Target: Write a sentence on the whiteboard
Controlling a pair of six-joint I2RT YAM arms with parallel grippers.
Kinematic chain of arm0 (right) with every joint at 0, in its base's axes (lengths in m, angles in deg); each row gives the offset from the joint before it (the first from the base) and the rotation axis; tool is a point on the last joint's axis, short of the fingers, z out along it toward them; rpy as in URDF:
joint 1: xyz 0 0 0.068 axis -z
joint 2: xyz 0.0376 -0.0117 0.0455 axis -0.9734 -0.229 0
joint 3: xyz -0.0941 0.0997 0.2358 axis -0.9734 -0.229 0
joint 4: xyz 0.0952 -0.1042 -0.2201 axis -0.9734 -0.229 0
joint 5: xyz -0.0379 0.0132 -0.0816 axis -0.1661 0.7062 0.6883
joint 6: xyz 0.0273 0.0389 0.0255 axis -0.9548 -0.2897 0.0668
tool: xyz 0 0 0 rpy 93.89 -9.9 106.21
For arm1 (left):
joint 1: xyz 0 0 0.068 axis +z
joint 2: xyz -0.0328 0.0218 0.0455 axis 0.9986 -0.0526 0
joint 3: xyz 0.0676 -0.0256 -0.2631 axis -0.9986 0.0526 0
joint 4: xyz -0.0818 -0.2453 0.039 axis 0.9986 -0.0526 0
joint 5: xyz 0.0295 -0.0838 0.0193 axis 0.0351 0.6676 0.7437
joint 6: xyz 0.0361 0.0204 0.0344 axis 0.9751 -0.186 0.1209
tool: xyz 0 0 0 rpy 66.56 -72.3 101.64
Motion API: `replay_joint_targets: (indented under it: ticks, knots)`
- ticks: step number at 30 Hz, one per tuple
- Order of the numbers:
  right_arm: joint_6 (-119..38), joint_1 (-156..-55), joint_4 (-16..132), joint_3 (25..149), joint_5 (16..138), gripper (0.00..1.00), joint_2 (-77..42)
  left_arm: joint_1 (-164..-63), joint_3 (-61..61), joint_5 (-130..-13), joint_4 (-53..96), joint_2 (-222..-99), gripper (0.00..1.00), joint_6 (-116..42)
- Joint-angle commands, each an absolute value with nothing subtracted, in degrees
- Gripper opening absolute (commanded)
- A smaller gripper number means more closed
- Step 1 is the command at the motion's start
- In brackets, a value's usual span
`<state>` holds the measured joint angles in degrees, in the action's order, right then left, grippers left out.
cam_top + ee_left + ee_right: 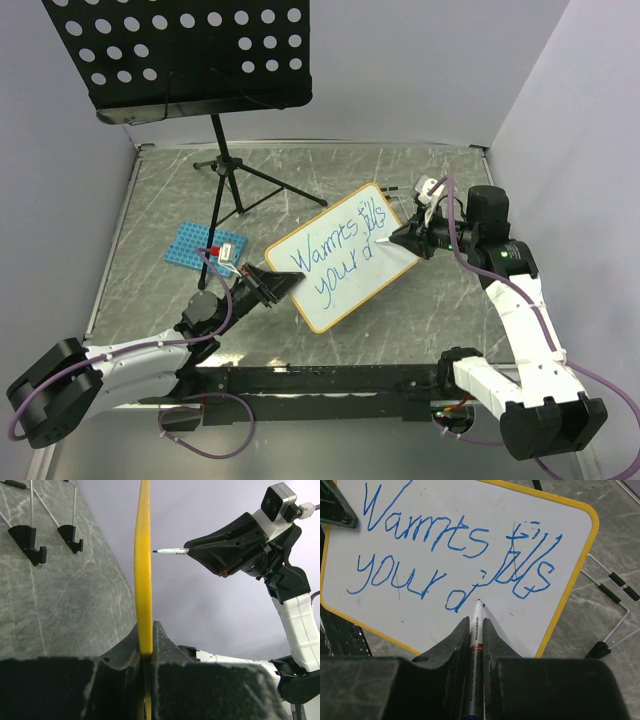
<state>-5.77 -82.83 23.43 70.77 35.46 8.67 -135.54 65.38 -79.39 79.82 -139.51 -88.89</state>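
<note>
**Hazards on file: last word unfinished, board held by one edge**

- Whiteboard (345,300): we find it held up over the middle of the table (450,180), between the arms. The left gripper (146,630) is clenched on one edge of it.
- Marker (476,630): the right gripper (476,625) is clamped tight on it. Its tip sits just right of the lone "d", and we cannot tell whether it touches the face.
- Sentence (455,555): two slanted blue lines, "Warmts fills" over "your d". We judge the last word incomplete.
- Risk, pivoting: with only one edge pinched, pen pressure far from that grip may swing the board away. Strokes would then turn faint or skip.
- Risk, room: little white remains between the "d" and the yellow frame (570,585). Wide letters may run onto it.
- Risk, smearing: a low pass of the right gripper may drag through wet ink.
- Risk, slippage: the marker may slide back between the jaws under a hard push.
</note>
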Motion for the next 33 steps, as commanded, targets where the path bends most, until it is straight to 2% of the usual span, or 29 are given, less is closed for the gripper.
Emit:
replay_joint_targets:
  ticks: [1,15,33]
  knots:
    - [-5.4,-83.1,24.5,71.1,32.6,0.0,8.2,-135.4,62.9,-78.9,90.7,-138.8,0.01,-90.0]
    - [-6.5,-83.1,26.5,68.9,35.8,0.0,11.3,-135.4,62.9,-79.0,90.4,-138.8,0.01,-90.1]
    - [-7.2,-83.2,27.1,69.5,37.9,0.0,8.5,-135.5,62.5,-78.6,90.4,-138.9,0.01,-89.8]
